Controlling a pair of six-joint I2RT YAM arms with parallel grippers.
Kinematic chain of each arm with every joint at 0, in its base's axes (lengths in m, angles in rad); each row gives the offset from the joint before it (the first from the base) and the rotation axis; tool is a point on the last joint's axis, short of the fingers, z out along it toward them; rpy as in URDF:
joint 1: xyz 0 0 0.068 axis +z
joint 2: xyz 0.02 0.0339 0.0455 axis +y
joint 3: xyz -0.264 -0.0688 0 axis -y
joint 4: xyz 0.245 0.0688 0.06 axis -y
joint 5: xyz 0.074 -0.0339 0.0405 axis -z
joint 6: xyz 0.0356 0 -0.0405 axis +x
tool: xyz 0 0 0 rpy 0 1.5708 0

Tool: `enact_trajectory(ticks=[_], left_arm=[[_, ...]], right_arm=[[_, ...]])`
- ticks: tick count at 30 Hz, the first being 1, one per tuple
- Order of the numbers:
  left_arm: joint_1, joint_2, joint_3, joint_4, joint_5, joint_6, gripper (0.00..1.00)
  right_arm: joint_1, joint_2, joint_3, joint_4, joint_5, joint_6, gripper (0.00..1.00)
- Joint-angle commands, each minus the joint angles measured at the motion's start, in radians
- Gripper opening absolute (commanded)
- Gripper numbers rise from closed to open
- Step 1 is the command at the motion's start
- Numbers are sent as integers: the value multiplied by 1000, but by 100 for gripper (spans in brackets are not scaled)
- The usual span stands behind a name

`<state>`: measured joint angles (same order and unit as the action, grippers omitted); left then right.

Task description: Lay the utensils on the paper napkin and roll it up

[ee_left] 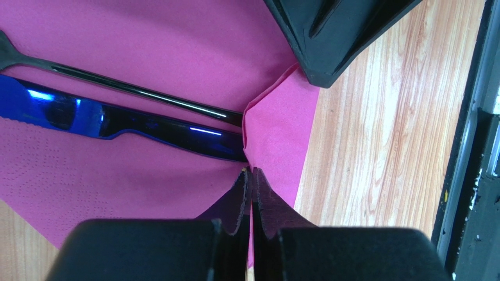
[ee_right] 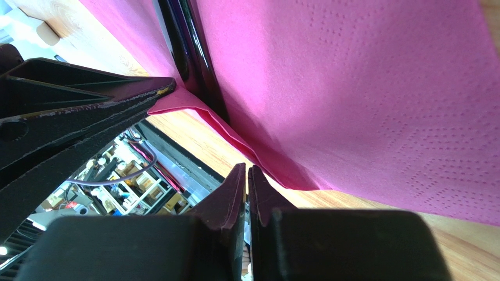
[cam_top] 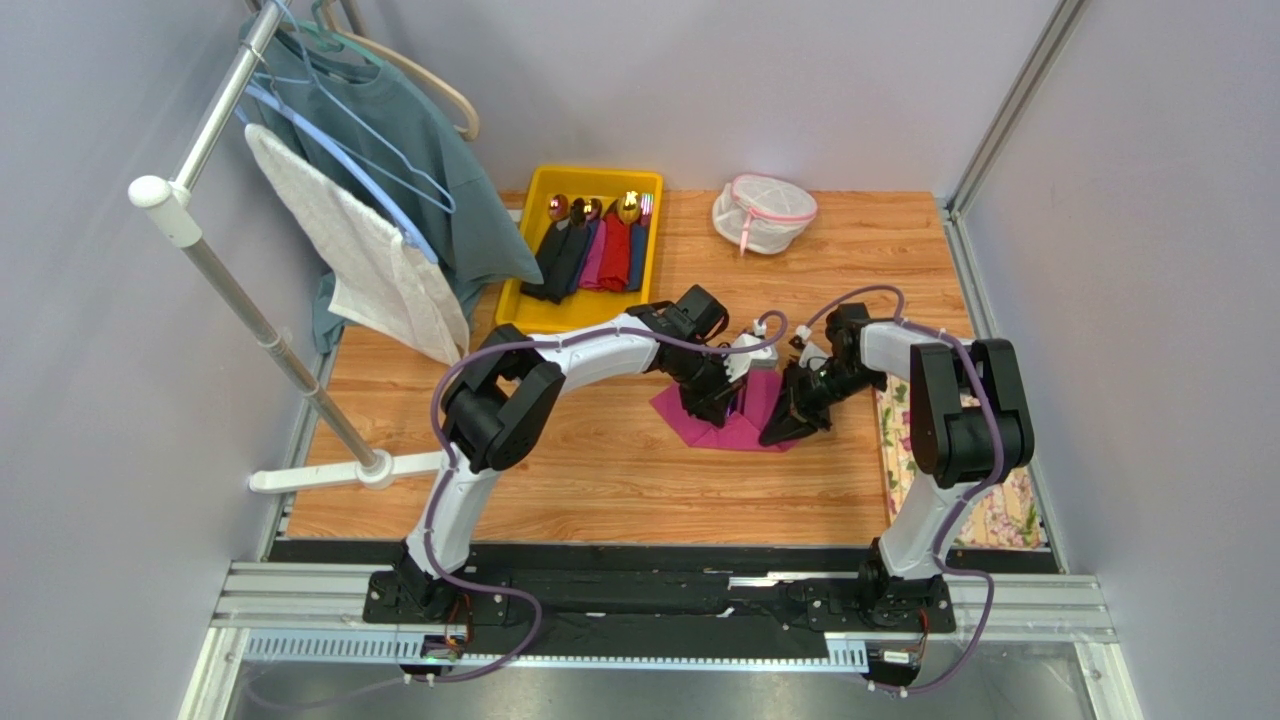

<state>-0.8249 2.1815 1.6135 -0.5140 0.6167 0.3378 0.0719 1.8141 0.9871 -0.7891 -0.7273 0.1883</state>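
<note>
Utensils point(ee_left: 147, 126), ends lost beneath folded paper napkin point(ee_left: 176, 47)

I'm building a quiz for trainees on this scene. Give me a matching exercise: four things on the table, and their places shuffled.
1 paper napkin
2 yellow tray
3 mesh pouch
4 floral cloth

A along the table's right edge
B under the dark blue knife
C back left, holding sleeved cutlery
D at the back, right of the tray

Pairs: 1-B, 2-C, 3-D, 4-A
</note>
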Motion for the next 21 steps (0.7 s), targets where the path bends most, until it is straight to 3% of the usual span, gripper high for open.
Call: enact_trajectory(ticks=[1, 21], left_arm=[[-3, -23, 49, 17, 20, -19, 0], [-3, 18, 83, 6, -15, -20, 0]], right_arm=[[9, -24, 39, 30, -30, 16, 8], [51, 37, 56, 88, -11, 60, 5]])
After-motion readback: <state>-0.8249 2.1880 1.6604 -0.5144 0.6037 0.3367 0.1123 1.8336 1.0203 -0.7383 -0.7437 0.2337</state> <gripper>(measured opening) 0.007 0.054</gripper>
